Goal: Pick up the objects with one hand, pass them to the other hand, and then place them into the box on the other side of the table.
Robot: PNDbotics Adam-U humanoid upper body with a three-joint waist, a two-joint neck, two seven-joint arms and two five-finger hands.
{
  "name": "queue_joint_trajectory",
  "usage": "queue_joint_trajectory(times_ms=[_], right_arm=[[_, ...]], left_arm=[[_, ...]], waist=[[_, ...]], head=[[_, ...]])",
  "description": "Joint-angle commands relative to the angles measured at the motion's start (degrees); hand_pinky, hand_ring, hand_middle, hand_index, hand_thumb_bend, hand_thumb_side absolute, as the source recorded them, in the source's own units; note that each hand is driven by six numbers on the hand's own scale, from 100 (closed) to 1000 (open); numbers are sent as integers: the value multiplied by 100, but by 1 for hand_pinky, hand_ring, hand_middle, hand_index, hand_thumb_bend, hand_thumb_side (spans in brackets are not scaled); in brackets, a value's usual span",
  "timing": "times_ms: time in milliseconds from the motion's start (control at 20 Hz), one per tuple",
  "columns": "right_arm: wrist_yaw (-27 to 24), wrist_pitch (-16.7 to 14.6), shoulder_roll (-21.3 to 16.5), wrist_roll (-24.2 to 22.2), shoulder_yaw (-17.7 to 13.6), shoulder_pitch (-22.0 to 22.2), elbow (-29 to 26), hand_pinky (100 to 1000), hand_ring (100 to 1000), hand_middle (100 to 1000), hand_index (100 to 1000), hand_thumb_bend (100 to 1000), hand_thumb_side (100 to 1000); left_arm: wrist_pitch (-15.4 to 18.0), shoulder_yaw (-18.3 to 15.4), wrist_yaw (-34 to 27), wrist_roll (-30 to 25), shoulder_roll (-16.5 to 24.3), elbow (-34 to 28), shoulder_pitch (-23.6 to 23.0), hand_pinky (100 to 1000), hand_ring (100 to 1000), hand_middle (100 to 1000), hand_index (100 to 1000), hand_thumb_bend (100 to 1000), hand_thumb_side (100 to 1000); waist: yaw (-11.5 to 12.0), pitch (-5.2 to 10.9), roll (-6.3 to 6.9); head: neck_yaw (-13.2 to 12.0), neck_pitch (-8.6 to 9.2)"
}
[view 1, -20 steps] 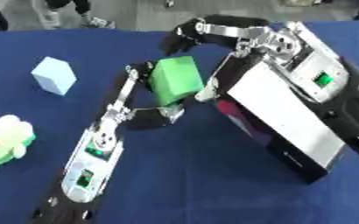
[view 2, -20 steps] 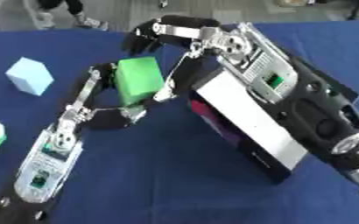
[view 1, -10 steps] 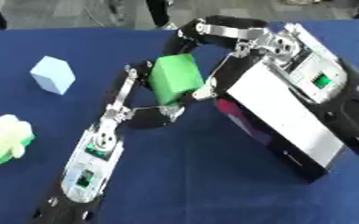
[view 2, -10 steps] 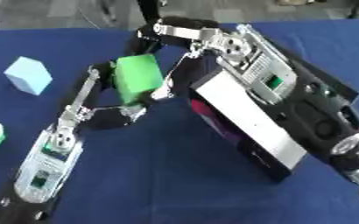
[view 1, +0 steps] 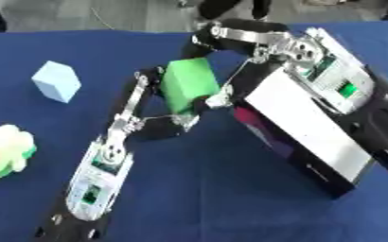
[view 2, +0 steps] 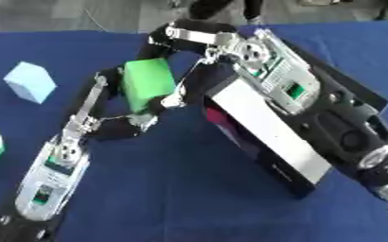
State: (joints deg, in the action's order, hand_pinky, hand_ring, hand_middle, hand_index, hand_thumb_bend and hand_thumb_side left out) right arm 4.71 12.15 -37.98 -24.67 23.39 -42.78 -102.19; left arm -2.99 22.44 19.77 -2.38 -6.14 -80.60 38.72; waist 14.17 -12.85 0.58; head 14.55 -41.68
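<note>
A green block (view 1: pixel 189 85) hangs above the middle of the blue table, held between both hands. My left hand (view 1: pixel 166 126) reaches up from the lower left; its fingers (view 1: pixel 144 81) lie on the block's left face and its thumb is under the lower right corner. My right hand (view 1: pixel 245 34) comes in from the right and curls over the block's top, with a finger running down its right side. A dark box with a pink inside (view 2: pixel 229 128) lies on the right, partly hidden under my right forearm.
A light blue cube (view 1: pixel 57 81) stands at the left of the blue table (view 1: pixel 197 189). A green and white soft toy (view 1: pixel 5 153) lies at the left edge. A person's legs show past the far edge.
</note>
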Motion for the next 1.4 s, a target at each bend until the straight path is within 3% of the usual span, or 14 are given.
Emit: queue_joint_trajectory(times_ms=[50, 200, 350, 400, 450, 650, 1400], right_arm=[[8, 9, -80, 59, -75, -62, -39, 835, 758, 490, 633, 293, 127], [19, -28, -83, 69, -70, -51, -45, 834, 748, 472, 616, 246, 163], [-10, -43, -88, 90, -79, -45, -40, 833, 741, 459, 607, 231, 176], [-31, -44, -92, 103, -84, -45, -44, 833, 741, 459, 607, 229, 177], [-55, -45, -97, 116, -89, -46, -53, 833, 740, 454, 605, 229, 178], [-161, -28, -126, 165, -114, -51, -121, 834, 737, 450, 602, 228, 179], [-420, 55, -289, 258, -255, 12, -443, 833, 735, 449, 603, 239, 170]], left_arm=[[36, 39, 6, 13, -88, -82, 69, 613, 617, 419, 582, 100, 164], [39, 39, 16, 47, -92, -74, 66, 635, 636, 441, 608, 100, 100], [80, 44, 24, 89, -90, -75, 66, 670, 670, 474, 653, 103, 100], [103, 46, 33, 97, -87, -74, 67, 684, 684, 491, 675, 174, 100], [125, 50, 55, 95, -82, -70, 69, 715, 727, 544, 743, 333, 109], [156, 41, 308, 136, -69, -59, 62, 766, 800, 653, 878, 624, 235], [-428, -57, 623, 1301, -53, 27, -7, 778, 817, 674, 899, 696, 302]], waist=[[-8, 0, -92], [-11, 3, -94], [-19, 7, -94], [-23, 10, -93], [-26, 11, -91], [-37, 14, -86], [-143, 53, -62]], head=[[16, 53], [28, 53], [30, 53], [30, 53], [30, 55], [32, 54], [69, 26]])
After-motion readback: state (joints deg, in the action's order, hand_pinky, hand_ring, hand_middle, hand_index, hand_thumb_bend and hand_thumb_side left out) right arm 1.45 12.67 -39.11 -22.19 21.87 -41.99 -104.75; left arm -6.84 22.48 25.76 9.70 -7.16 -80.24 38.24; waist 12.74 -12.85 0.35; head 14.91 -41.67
